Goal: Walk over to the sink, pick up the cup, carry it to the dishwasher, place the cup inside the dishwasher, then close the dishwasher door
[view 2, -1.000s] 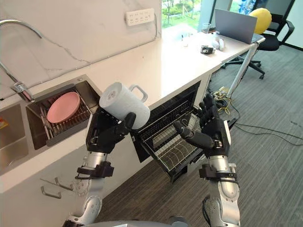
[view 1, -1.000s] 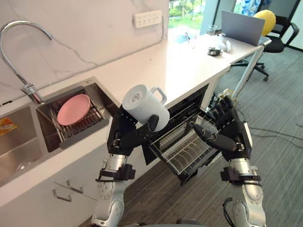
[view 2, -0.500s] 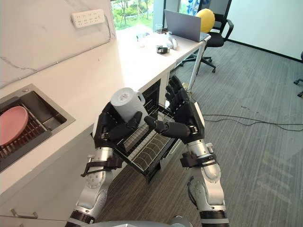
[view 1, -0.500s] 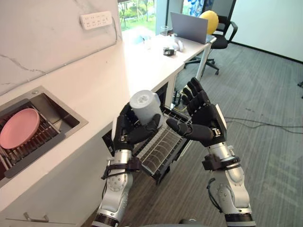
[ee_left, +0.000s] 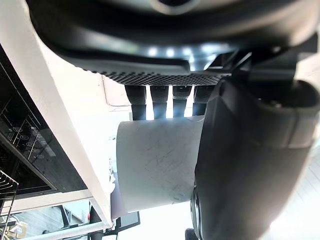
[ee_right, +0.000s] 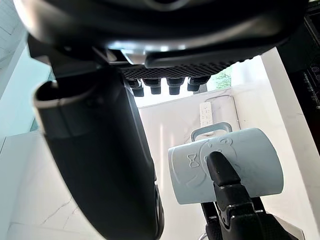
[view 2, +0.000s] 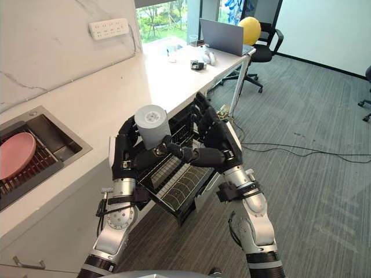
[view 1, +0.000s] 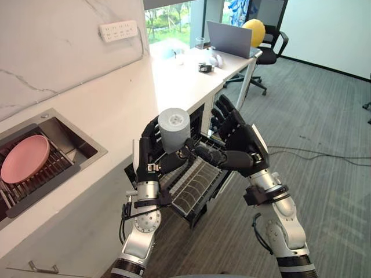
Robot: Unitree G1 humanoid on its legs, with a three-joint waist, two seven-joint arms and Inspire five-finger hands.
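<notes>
A pale grey cup (view 1: pixel 174 127) stands base-up in my left hand (view 1: pixel 149 157), whose fingers and thumb curl round its side; the left wrist view shows the cup (ee_left: pixel 160 165) against the thumb (ee_left: pixel 245 165). It hangs over the pulled-out wire rack (view 1: pixel 194 185) of the open dishwasher (view 2: pixel 174 194) under the counter. My right hand (view 1: pixel 243 147) is open just right of the cup, fingers straight, thumb stretched towards the left thumb below the cup. In the right wrist view the cup (ee_right: pixel 235 167) shows its handle past the right hand's thumb (ee_right: pixel 100 150).
The white counter (view 1: pixel 116 98) runs along the left, with a sink (view 1: pixel 75 147) holding a pink plate (view 1: pixel 24 165) on a rack. A socket strip (view 1: pixel 119 30) sits on the wall. A laptop (view 1: pixel 229 39) and office chair (view 1: pixel 269 40) stand farther back. Grey carpet (view 1: pixel 324 133) lies on the right.
The right hand has come in close beside the cup, thumb reaching under it. The cup has turned more upright in the left hand. The camera swung right, away from the sink.
</notes>
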